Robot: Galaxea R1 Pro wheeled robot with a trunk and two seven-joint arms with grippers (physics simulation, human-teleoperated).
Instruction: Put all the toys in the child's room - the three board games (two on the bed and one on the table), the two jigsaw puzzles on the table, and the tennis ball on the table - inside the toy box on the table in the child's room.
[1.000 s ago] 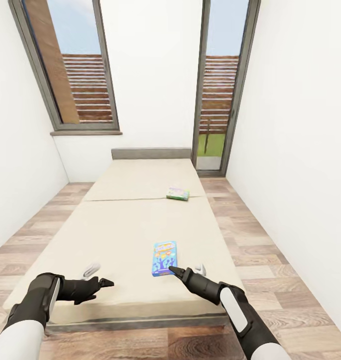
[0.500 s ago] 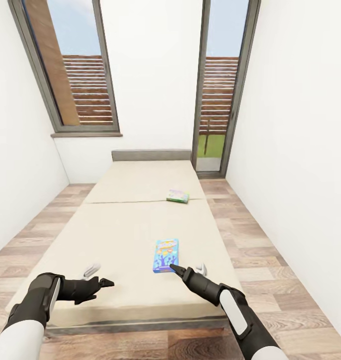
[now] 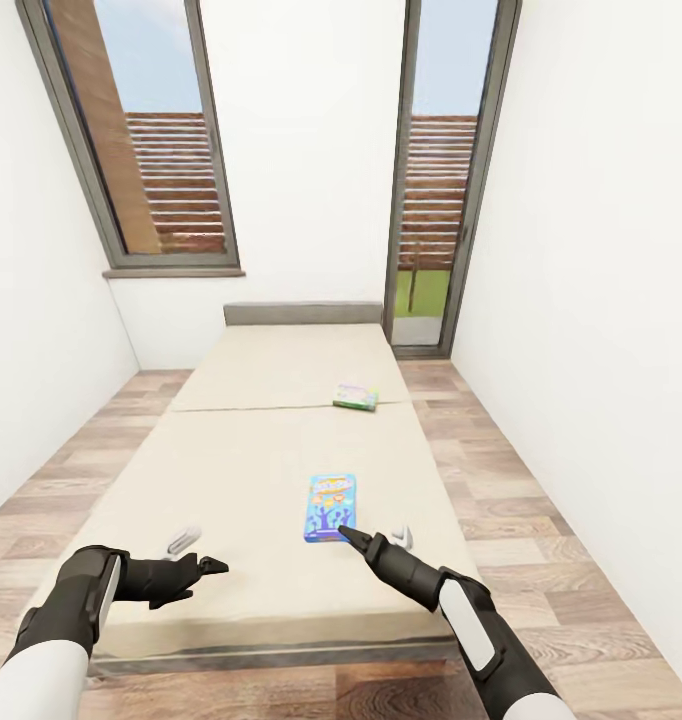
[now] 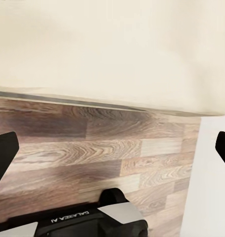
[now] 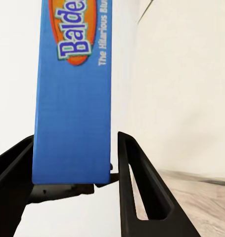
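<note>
A blue board game [image 3: 329,507] is held up lengthwise above the foot of the bed [image 3: 251,450]. My right gripper [image 3: 347,535] is at its near right corner. In the right wrist view the blue box [image 5: 72,98] sits between the black fingers [image 5: 129,177], which stand against its two long edges, shut on its near end. A second board game [image 3: 356,396], green and white, lies further up the mattress near the seam. My left gripper [image 3: 206,565] hovers open over the bed's near left part, and between its wide-apart tips are the mattress edge [image 4: 112,103] and the floor.
Wood-plank floor [image 3: 521,500] runs along both sides of the bed, with white walls close on either side. A grey headboard [image 3: 303,313] stands at the far end, below a tall window [image 3: 151,140] and beside a glass door [image 3: 436,190].
The right gripper and the blue board game have shifted slightly up the bed together. The whole view has dropped a little. The left arm has not moved.
</note>
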